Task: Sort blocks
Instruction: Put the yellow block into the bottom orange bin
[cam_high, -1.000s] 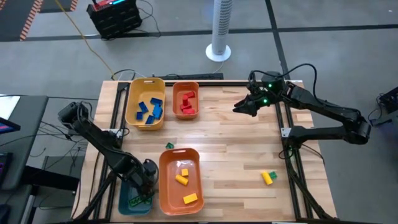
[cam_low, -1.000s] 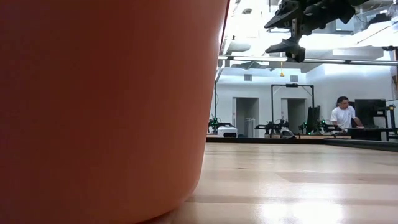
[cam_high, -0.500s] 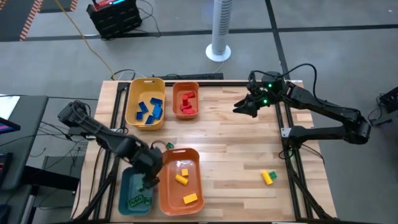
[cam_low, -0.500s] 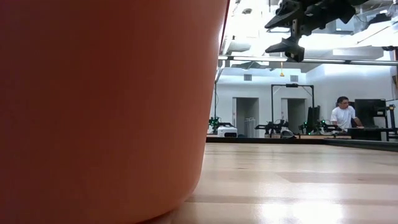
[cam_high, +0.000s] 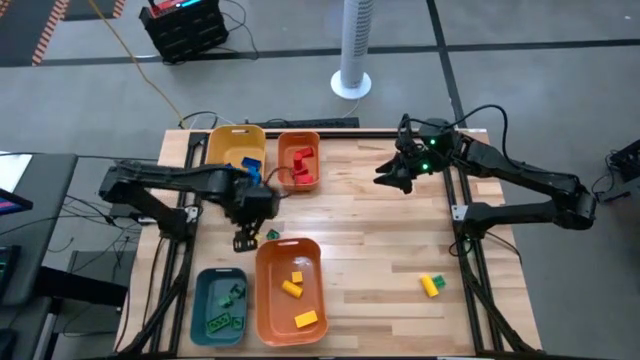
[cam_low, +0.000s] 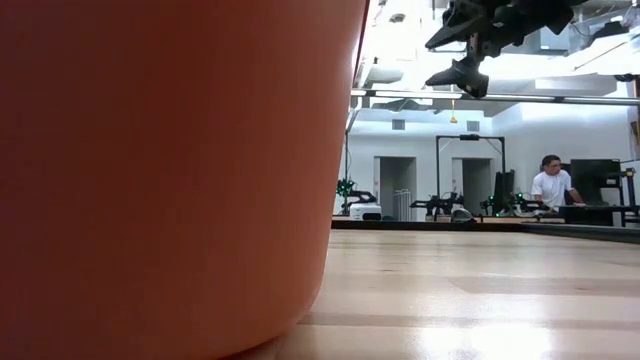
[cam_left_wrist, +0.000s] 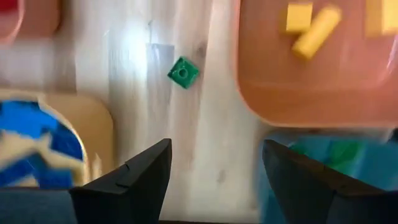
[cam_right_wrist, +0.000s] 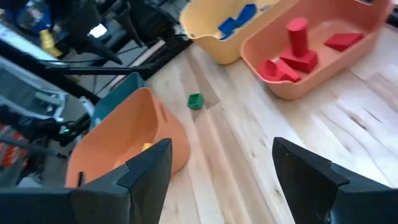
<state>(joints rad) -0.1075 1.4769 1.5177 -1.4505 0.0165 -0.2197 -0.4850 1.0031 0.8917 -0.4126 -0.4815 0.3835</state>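
High view: left arm reaches in from the left edge across the wooden table, its left gripper hanging over bare wood between the yellow bin and the large orange bin, jaws spread, nothing between them. A loose green block lies on the wood just beside that gripper, near the large orange bin's far rim. Right arm stretches in from the right edge, right gripper raised over the far part of the table, fingers apart and empty. Blue blocks sit in the yellow bin, red blocks in the small orange bin, yellow blocks in the large orange bin, green blocks in the teal bin. A yellow and green pair of blocks lies alone near the right edge, well apart from the bins. Floor beyond holds a white fan and a black crate. Low view: orange bin wall fills the left; a person sits at a desk far back.
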